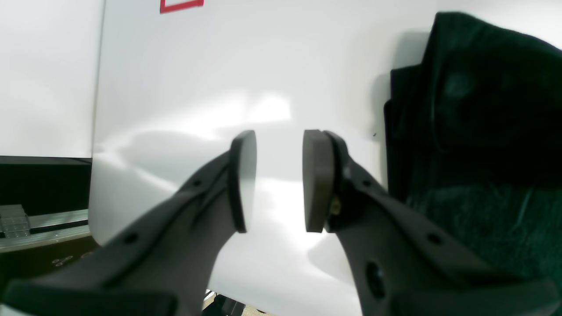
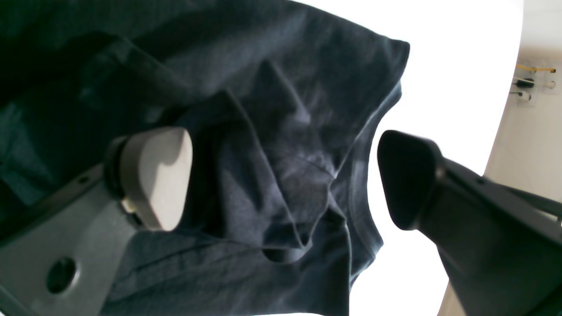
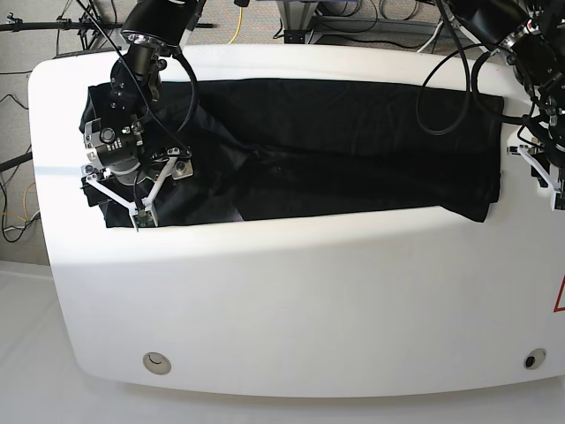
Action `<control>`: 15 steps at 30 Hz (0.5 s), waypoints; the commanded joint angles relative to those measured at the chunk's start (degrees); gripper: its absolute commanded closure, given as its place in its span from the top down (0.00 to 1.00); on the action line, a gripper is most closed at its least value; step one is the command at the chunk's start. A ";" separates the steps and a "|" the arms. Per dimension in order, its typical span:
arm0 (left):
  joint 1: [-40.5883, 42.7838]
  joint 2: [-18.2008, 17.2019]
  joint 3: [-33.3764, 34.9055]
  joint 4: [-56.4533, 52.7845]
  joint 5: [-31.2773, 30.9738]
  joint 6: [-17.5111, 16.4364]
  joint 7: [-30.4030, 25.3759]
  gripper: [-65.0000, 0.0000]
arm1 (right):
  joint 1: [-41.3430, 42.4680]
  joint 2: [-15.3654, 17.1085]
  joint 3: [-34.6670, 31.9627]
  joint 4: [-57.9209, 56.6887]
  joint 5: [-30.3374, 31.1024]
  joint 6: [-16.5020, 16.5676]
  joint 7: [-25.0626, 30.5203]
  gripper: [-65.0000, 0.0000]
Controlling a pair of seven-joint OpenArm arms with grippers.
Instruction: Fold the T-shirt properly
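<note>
The black T-shirt (image 3: 335,141) lies spread in a long band across the back half of the white table (image 3: 282,300). My right gripper (image 3: 132,199) hovers over the shirt's left end. In the right wrist view the right gripper (image 2: 281,175) stands wide open, with wrinkled T-shirt (image 2: 272,131) fabric and its hemmed edge lying below, between the pads. My left gripper (image 3: 543,177) hangs just off the shirt's right edge. In the left wrist view the left gripper (image 1: 279,180) is open a little with nothing between its pads, and the folded T-shirt (image 1: 474,131) edge sits to its right.
Red tape marks (image 1: 181,5) sit on the table near its right side, seen as red tape (image 3: 561,296) in the base view. Black cables (image 3: 441,79) loop over the shirt's back right part. The table edge (image 2: 505,109) curves close to the right gripper.
</note>
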 commanded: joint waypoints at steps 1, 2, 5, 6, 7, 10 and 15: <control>-1.53 -0.16 0.68 2.24 -0.06 0.36 -0.94 0.25 | 0.08 -0.01 0.20 1.45 -1.27 0.03 2.87 1.00; -1.60 -0.20 0.80 2.21 -0.21 0.36 -0.87 0.25 | 0.04 0.01 0.23 1.41 -1.31 0.02 2.90 1.00; -1.79 -0.21 0.76 2.17 -0.44 0.36 -0.64 0.25 | 0.14 0.02 0.58 1.27 -1.22 -0.14 3.09 0.99; -1.83 -0.18 0.96 2.22 -0.46 0.36 -0.69 0.25 | 0.13 0.07 0.58 1.33 -1.32 -0.35 3.03 0.99; -1.86 -0.16 1.16 2.26 -0.49 0.36 -0.75 0.25 | 0.13 0.12 0.59 1.39 -1.41 -0.55 2.97 0.99; -1.99 -0.15 1.09 2.35 -0.45 0.36 -0.60 0.25 | 0.38 0.14 0.90 1.31 -1.70 -1.13 2.90 0.99; -1.43 -0.37 1.03 2.46 -0.05 0.36 -0.53 0.23 | 0.91 0.38 1.42 -0.06 -1.95 -2.03 3.34 0.99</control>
